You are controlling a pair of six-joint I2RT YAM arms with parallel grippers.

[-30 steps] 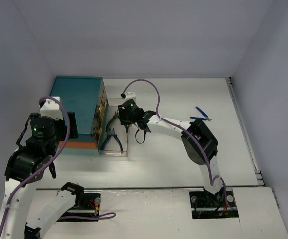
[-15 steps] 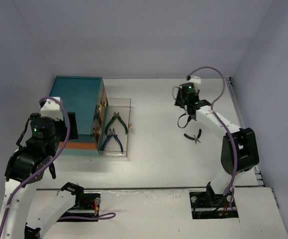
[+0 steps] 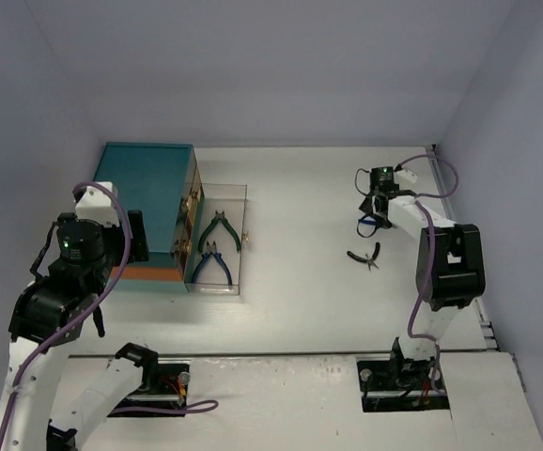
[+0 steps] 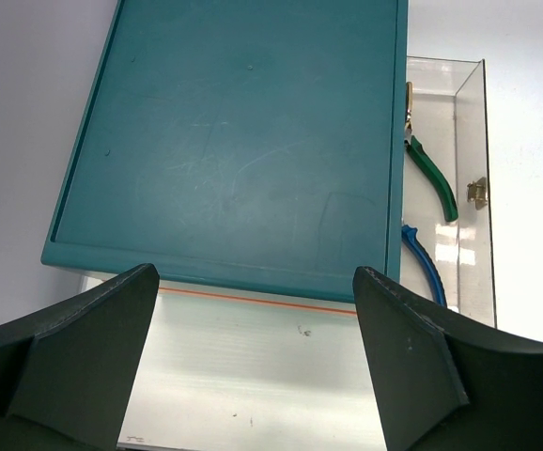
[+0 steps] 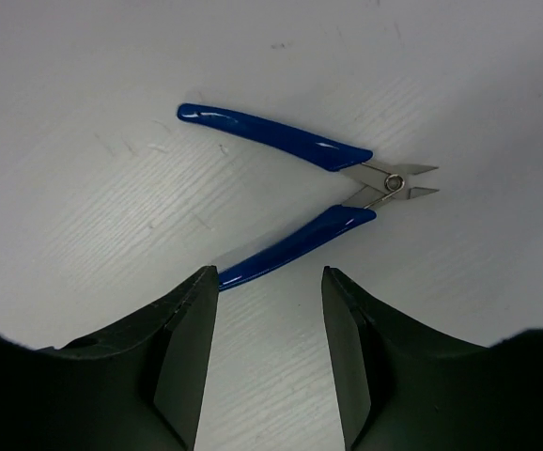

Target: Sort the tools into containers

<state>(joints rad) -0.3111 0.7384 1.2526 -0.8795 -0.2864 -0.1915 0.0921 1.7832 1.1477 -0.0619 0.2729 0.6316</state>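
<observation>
Blue-handled steel cutters (image 5: 271, 135), half-hidden overhead, are seen whole from right wrist; right jaws half-open, left jaws wide, both empty.

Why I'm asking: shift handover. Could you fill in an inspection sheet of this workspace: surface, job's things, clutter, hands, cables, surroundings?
Surface: white table, faint scratches.
Job's things: teal chest with one clear drawer pulled out, green pliers and blue pliers inside; blue cutters and dark pliers loose on the table at right.
Clutter: nothing seen.
Hands: left hand open above the chest; right hand open over the blue cutters, holding nothing.
Cables: left purple cable and right purple cable run along the arms.
Surroundings: pale walls on three sides.
</observation>
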